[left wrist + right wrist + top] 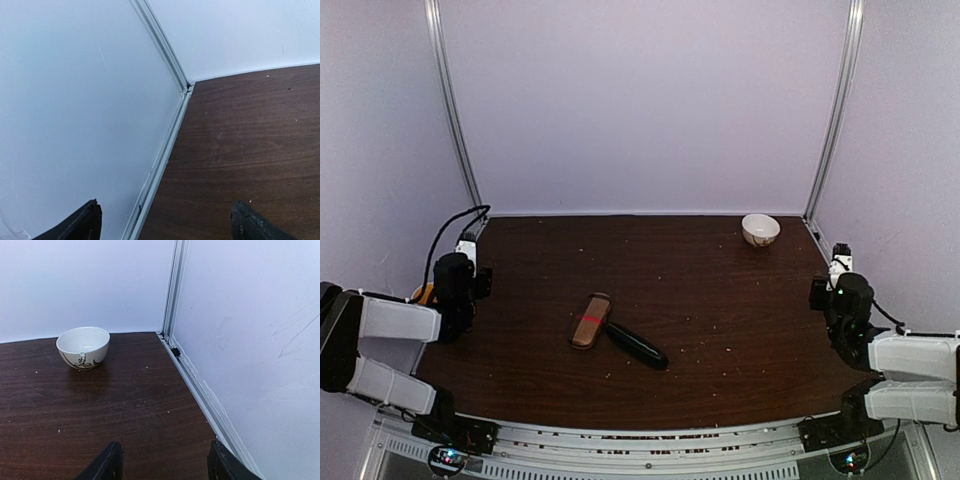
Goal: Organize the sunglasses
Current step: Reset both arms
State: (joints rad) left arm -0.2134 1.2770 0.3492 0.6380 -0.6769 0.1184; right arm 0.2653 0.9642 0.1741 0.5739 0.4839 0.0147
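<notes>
The left hand (166,207) is hanging at the left edge of the table (720,300), fingers (80,222) wide apart on nothing; the right hand (166,445) is hanging at the right edge, likewise apart and empty. No sunglasses are showing anywhere. A wooden case (591,320) and a black case (638,346) are lying touching mid-table, seemingly closed: the pairs are probably sitting inside, which would explain both hands standing clear

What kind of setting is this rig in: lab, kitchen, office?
Likely a lab test cell, not a lived-in room: plain white panel walls joined by aluminium posts box in a dark wooden tabletop holding little besides a bowl.
</notes>
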